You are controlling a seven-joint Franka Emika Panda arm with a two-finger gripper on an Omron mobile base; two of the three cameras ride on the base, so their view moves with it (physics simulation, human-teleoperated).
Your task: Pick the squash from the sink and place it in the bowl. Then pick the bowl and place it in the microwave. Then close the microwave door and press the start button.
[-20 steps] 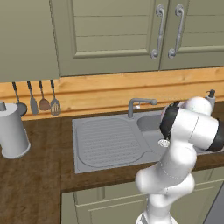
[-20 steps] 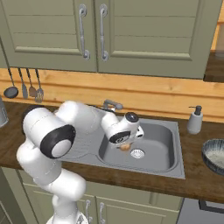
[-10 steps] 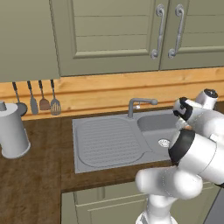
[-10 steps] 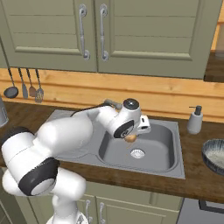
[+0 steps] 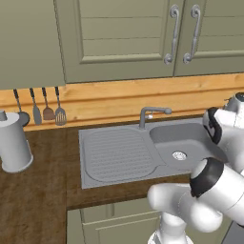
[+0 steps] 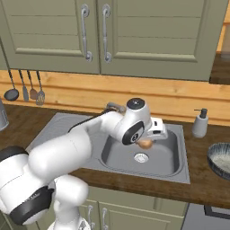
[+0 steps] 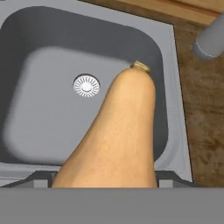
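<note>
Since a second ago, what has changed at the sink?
The pincer, gripping the small tan-orange squash, has lifted it from low in the grey matte sink and carried it right, toward the dark patterned bowl. The arm swung right with it. Bowl, soap dispenser and hanging utensils stayed put.

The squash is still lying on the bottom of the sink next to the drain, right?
No. The squash is held up off the sink floor in the gripper, above the basin beside the drain. The hand view shows it best.
</note>
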